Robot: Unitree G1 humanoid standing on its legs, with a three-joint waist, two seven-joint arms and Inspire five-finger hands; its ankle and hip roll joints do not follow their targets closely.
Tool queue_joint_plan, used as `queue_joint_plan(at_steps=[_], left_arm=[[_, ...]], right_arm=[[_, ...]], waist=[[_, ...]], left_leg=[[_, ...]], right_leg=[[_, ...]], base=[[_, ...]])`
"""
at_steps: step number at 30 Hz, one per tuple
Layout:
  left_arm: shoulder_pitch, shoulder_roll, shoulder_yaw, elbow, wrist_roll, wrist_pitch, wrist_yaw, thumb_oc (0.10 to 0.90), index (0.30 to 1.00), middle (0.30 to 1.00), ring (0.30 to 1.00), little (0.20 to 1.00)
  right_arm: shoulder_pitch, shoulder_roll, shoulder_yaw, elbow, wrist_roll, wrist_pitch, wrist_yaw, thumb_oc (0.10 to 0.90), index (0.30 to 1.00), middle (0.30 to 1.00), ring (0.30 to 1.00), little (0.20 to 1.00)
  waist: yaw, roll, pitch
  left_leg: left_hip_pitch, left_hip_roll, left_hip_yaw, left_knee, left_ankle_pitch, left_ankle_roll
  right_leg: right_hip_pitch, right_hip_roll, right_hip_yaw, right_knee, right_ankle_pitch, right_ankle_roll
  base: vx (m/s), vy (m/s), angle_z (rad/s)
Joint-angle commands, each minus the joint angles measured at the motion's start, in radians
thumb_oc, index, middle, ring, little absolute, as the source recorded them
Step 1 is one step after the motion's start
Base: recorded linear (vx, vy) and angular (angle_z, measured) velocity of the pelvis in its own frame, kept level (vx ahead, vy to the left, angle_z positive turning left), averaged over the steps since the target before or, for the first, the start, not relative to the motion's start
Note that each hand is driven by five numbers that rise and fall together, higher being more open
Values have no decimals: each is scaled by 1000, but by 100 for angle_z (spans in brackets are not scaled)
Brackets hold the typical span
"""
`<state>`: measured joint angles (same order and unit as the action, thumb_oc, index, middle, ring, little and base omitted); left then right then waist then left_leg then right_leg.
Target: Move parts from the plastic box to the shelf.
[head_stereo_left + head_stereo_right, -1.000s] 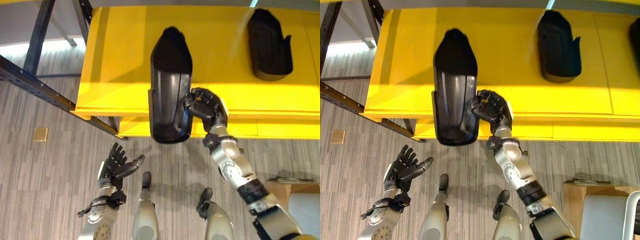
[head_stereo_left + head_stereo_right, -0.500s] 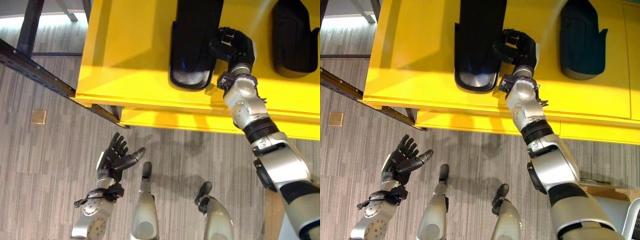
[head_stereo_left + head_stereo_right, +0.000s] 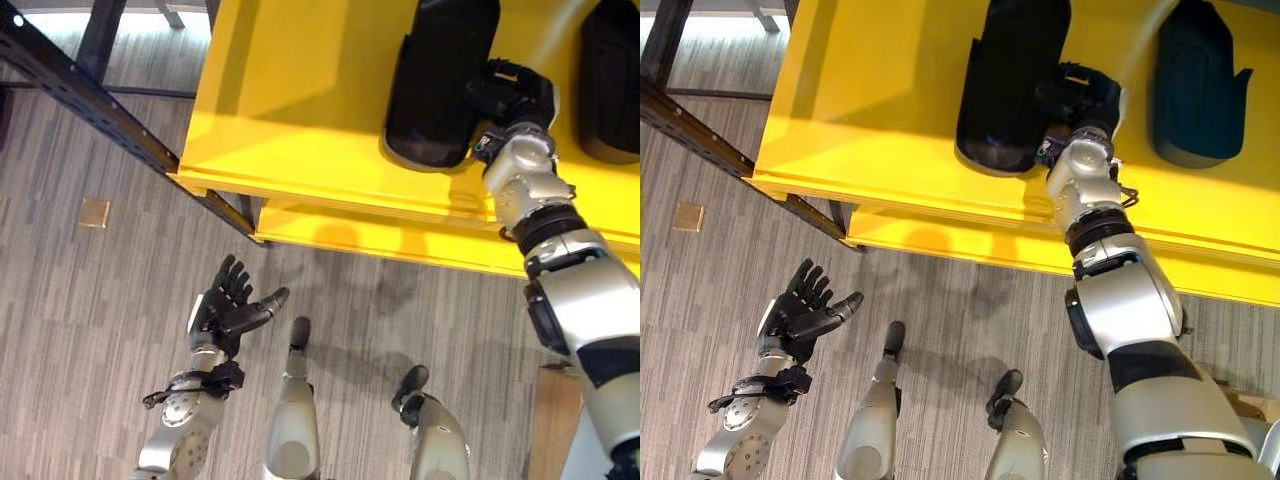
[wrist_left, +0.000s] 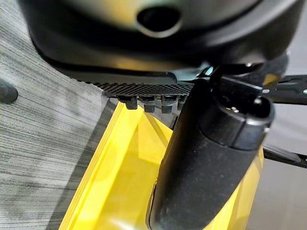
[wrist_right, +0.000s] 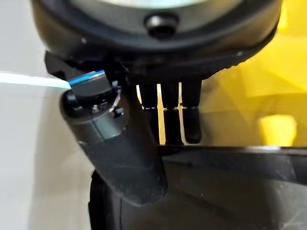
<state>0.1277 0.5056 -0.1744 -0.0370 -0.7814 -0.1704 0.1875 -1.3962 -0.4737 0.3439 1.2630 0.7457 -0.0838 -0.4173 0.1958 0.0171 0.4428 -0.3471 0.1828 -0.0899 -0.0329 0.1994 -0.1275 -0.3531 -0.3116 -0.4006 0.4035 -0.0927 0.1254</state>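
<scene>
Part point(image 3: 1012, 80) set on the yellow shelf point(image 3: 880, 90), right hand point(image 3: 1080, 95) curled on its 3 o'clock edge.
Settle it flat before letting go, clear of the second part point(image 3: 1198, 85) at 3 o'clock; left hand point(image 3: 805, 315) hangs spread.

Silver-grey arms with black joint bands end in a dark right hand point(image 3: 515, 90) and left hand point(image 3: 225, 313).

The right hand point(image 3: 512, 92) sits up on the shelf point(image 3: 300, 100), and the part point(image 3: 440, 80) lies on the shelf touching that hand's left side. A second part point(image 3: 1196, 85) rests on the same shelf, off to the hand's right and apart from it. Well below and left of the right hand, the left hand point(image 3: 228, 312) hangs over the floor point(image 3: 90, 300), in front of the shelf edge.
</scene>
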Motion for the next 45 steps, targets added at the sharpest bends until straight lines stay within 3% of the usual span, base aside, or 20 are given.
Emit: queue_joint_plan(at_steps=[1,19,20,21,22,23,31,45], left_arm=[[-38,48,-38,-116,7,-109,-8,900,1000,1000,1000,1000],[-70,40,-57,-105,6,-113,7,900,1000,1000,1000,1000],[-70,40,-58,-104,5,-114,7,900,1000,1000,1000,1000],[-72,38,-57,-103,4,-114,9,900,1000,1000,1000,1000],[-72,37,-56,-103,5,-116,11,900,1000,1000,1000,1000],[-73,36,-58,-102,5,-115,12,900,1000,1000,1000,1000],[-69,37,-55,-98,4,-114,26,900,1000,1000,1000,1000],[-50,40,-27,-86,-11,-119,40,900,1000,1000,1000,1000]], right_arm=[[-129,-75,81,5,-73,-19,2,400,300,300,300,300],[-152,-129,95,60,-106,0,-1,400,300,300,300,300],[-152,-130,95,61,-106,0,-4,449,369,369,369,369],[-154,-130,92,61,-102,-2,-7,604,585,585,585,585],[-153,-130,90,61,-100,-3,-8,833,907,907,907,907],[-154,-127,88,63,-97,-4,-12,900,1000,1000,1000,1000],[-154,-108,60,50,-78,-17,-43,900,1000,1000,1000,1000],[-115,-13,73,-186,-106,-61,-93,900,1000,1000,1000,1000]], waist=[[22,18,-45],[32,31,-40],[32,31,-40],[31,32,-40],[31,32,-39],[30,32,-39],[20,29,-36],[-23,-6,-37]], left_leg=[[102,76,24,-51,-41,-8],[86,66,11,-51,-41,-4],[86,65,11,-50,-41,-4],[87,65,12,-50,-41,-3],[88,64,12,-50,-41,-2],[88,64,12,-50,-41,-2],[93,63,12,-50,-43,-1],[117,67,26,-48,-50,-5]], right_leg=[[-27,-28,15,-42,111,33],[-49,-40,18,-25,106,37],[-48,-39,18,-25,107,37],[-49,-41,19,-25,108,38],[-50,-40,19,-23,107,38],[-51,-40,20,-23,107,38],[-51,-40,25,-20,106,38],[-31,-28,43,-37,116,35]], base=[[18,9,3],[4,2,2],[0,0,0],[0,0,0],[0,0,0],[0,0,0],[0,0,0],[-2,3,-1]])
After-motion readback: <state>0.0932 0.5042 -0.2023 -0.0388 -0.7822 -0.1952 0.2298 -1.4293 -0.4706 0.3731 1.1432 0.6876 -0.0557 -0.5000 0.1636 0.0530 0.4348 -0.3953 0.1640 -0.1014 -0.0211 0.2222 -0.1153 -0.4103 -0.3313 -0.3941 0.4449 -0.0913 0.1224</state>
